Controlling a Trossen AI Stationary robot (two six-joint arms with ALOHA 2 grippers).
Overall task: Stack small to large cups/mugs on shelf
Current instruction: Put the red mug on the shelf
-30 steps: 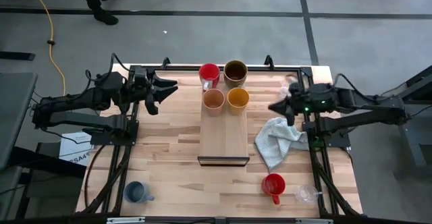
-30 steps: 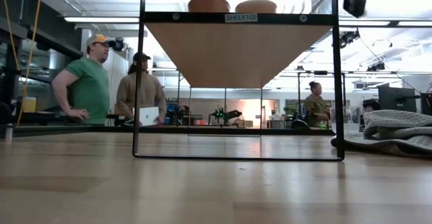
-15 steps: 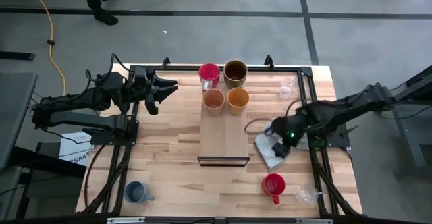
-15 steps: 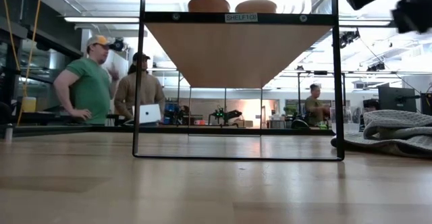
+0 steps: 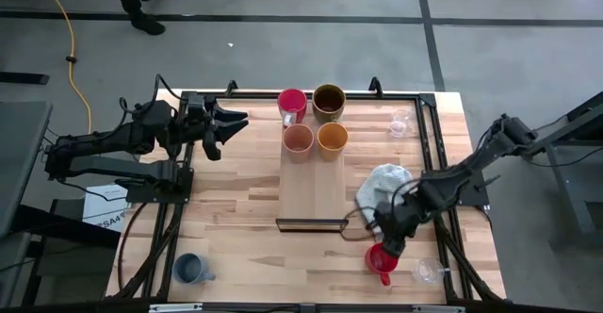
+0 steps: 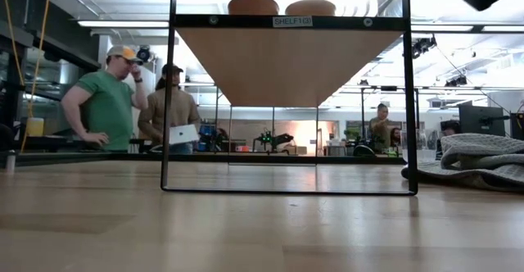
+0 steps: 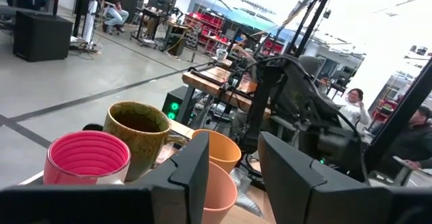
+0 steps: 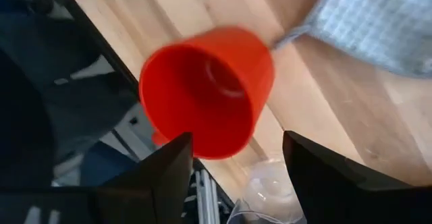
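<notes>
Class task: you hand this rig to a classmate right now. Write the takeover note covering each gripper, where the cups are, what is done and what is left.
Right gripper: open, just above the red mug on the table's near right, nothing held.
Left gripper: empty, parked at the far left, beside the shelf.
Done: pink-red mug, olive-brown mug and two orange cups stand at the shelf's far end.
Left: red mug, blue cup, two clear glass cups are on the table.

Four upright mugs crowd the shelf's [image 5: 316,186] far end: red [image 5: 292,102], olive-brown [image 5: 329,99], two orange [image 5: 299,139]. Another red mug [image 5: 381,258] stands on the bench.
</notes>
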